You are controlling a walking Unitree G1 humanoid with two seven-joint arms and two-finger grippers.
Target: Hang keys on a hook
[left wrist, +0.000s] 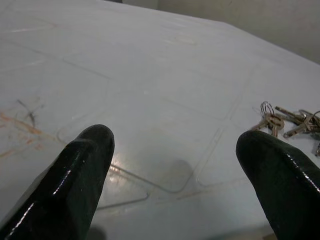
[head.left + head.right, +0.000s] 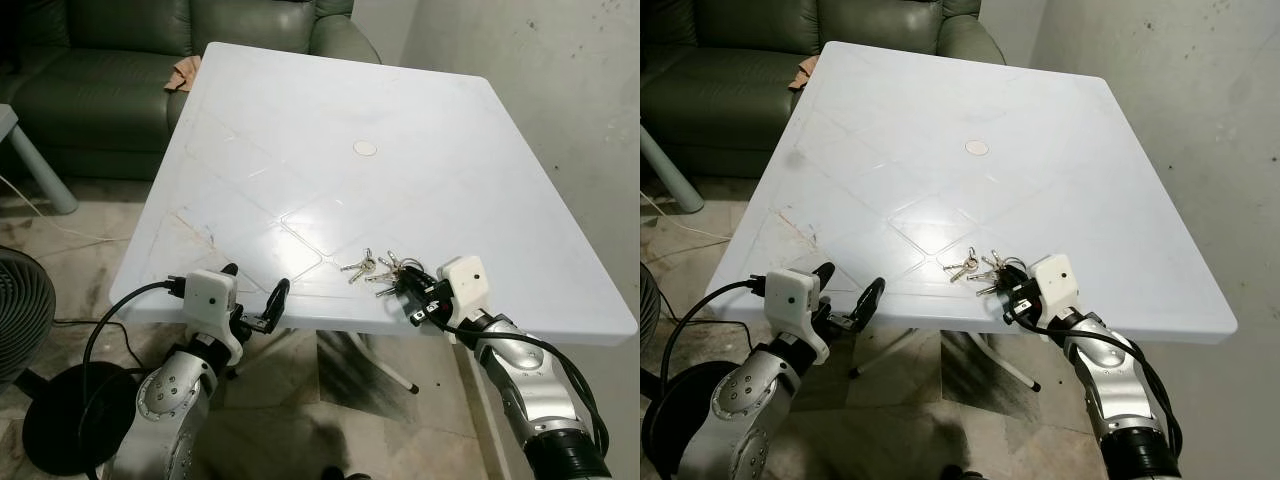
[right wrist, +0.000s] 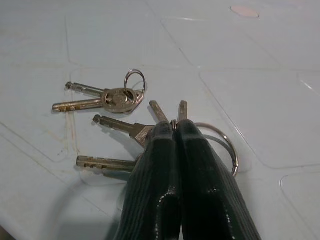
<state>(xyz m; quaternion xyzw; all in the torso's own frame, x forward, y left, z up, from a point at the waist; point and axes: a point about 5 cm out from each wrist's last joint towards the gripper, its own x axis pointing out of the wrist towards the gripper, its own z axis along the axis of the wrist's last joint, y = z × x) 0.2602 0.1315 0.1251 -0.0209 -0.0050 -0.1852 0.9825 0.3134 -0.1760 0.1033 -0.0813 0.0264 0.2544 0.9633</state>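
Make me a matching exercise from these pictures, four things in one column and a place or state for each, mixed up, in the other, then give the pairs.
1. left claw
2. right claw
3. keys
4. sofa

A. lying on the table near its front edge
B. beyond the table's far end
C. fingers apart, at the table's front edge
D. fingers pressed together on the keys

Pairs: 1-C, 2-D, 3-A, 4-B

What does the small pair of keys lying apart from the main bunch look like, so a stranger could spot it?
On the white plastic table, look near the front edge where the right gripper is shut on the key bunch. Just to the robot's left lies the small pair of keys: two keys side by side on their own little ring, untouched by the fingers.
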